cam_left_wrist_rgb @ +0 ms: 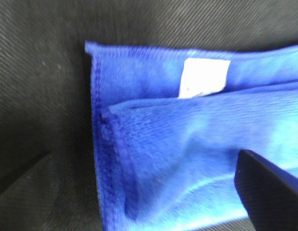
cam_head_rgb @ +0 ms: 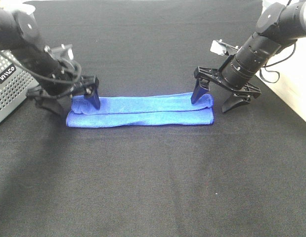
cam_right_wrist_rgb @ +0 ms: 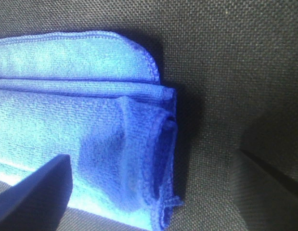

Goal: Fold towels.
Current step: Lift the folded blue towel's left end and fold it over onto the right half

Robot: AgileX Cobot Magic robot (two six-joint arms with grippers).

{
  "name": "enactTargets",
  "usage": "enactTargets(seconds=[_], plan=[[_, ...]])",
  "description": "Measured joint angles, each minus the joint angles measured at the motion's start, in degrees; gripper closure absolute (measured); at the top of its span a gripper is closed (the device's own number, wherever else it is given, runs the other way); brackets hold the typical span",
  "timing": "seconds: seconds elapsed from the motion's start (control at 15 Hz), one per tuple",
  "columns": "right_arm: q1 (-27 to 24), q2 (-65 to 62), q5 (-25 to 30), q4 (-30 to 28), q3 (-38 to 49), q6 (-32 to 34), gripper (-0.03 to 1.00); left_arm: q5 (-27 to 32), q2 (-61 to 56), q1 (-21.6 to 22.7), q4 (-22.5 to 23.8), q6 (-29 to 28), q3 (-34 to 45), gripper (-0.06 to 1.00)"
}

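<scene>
A grey basket (cam_head_rgb: 5, 91) with little holes sits at the far left edge of the table (cam_head_rgb: 153, 187). Most of it is cut off, so you cannot see what is inside.

The left gripper (cam_head_rgb: 69, 102) is spread wide open. It holds nothing. One finger tip sits on the left end of the blue towel (cam_head_rgb: 143, 111), and the other finger is off the towel, over the black table to the left.

The right gripper (cam_head_rgb: 215, 100) is spread wide open too, with nothing in it. One finger tip sits on the right end of the towel, and the other is past that end, to the right.

The towel lies in the middle of the table, folded into a long thin strip from left to right. A small white tag (cam_left_wrist_rgb: 204, 78) shows near its left end, half tucked under a fold.

In the wrist views the fingers look dark and blurry.
</scene>
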Motion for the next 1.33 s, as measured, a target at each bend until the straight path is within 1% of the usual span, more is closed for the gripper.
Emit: enactTargets(seconds=[0.13,0.2,0.27,0.33,0.47,0.53,0.6,0.67,0.73,0.8,0.87,0.93,1.0,1.07,1.13,1.2,1.27,1.33], plan=[[0.0,0.0,-0.34,-0.17,-0.11,0.0,0.13,-0.4,0.69,0.0,-0.52,0.0,0.0,0.03],[0.0,0.0,-0.46,-0.17,-0.11,0.0,0.13,-1.03,0.86,0.0,-1.43,0.0,0.0,0.07],[0.0,0.0,-0.52,-0.17,-0.11,0.0,0.13,-1.6,1.38,0.0,-1.6,0.0,-0.06,0.13],[0.0,0.0,-0.52,-0.17,-0.11,0.0,0.13,-1.6,1.38,0.0,-1.6,0.0,-0.06,0.13],[0.0,0.0,-0.92,-0.29,-0.11,0.0,0.13,-1.95,2.18,0.23,-1.66,-0.57,-0.57,0.37],[0.0,0.0,-0.97,-0.29,-0.11,0.0,0.13,-2.12,2.46,0.4,-1.72,-0.86,-0.57,0.51],[0.0,0.0,-1.09,-0.34,-0.11,0.0,0.13,-2.12,2.69,0.4,-2.23,-0.97,-0.57,0.7],[0.0,0.0,-1.26,-0.34,-0.11,0.0,0.13,-2.12,2.75,0.4,-2.86,-1.09,-0.57,0.84],[0.0,0.0,-1.26,-0.34,-0.11,0.0,0.13,-2.01,2.75,0.34,-2.64,-1.09,-0.57,0.87],[0.0,0.0,-1.26,-0.34,-0.11,0.0,0.13,-0.86,2.75,0.34,-1.72,-1.43,-1.03,0.87],[0.0,0.0,-1.26,-0.34,-0.11,0.0,0.13,1.95,2.69,0.34,0.52,-2.52,-2.06,0.87],[0.0,0.0,-1.26,-0.34,-0.11,0.0,0.13,8.94,2.12,0.52,7.68,-5.44,-4.47,0.87],[0.0,0.0,-1.26,-0.34,-0.11,0.0,0.13,13.35,1.49,0.69,12.38,-7.73,-6.53,0.87],[0.0,0.0,-1.03,-0.23,-0.11,0.0,0.13,17.3,0.46,1.03,15.64,-9.28,-9.05,0.87],[0.0,0.0,-0.34,-0.17,-0.11,0.0,0.13,20.45,-0.92,1.03,17.13,-10.26,-12.03,0.87],[0.0,0.0,0.11,-0.17,-0.11,0.0,0.13,23.49,-1.83,0.97,17.48,-10.83,-14.55,0.87],[0.0,0.0,0.57,-0.11,-0.11,0.0,0.13,26.81,-2.35,0.29,17.25,-11.12,-17.99,0.87],[0.0,0.0,1.38,0.0,-0.11,0.0,0.13,28.36,-2.41,-1.03,16.33,-11.23,-20.34,0.87]])
